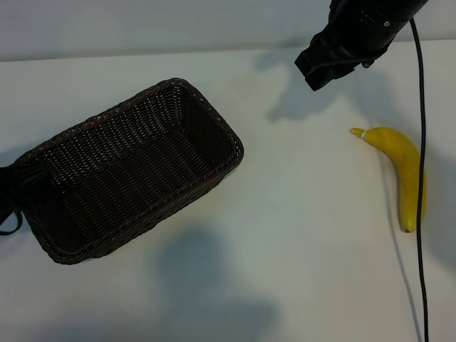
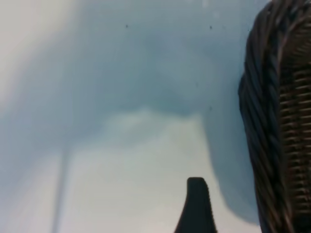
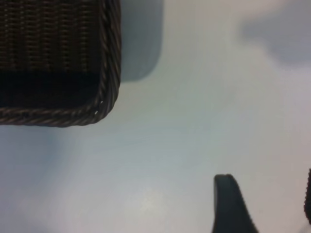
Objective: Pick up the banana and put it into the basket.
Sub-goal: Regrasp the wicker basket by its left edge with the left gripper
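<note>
The banana (image 1: 401, 165) lies on the white table at the right, its pale stem tip pointing toward the middle. The dark brown wicker basket (image 1: 214, 114) sits at the left, turned at an angle, with nothing in it. My right gripper (image 1: 329, 58) hovers above the table behind and left of the banana, apart from it. It is open, one finger (image 3: 228, 206) over bare table and nothing between the jaws. My left gripper (image 1: 8, 189) is at the basket's left end. One of its fingers (image 2: 197, 208) shows just outside the basket wall (image 2: 284, 121), with a gap between.
A black cable (image 1: 420, 178) hangs from the right arm and crosses over the banana's right side down to the front edge. Bare white table (image 1: 299, 235) lies between the basket and the banana.
</note>
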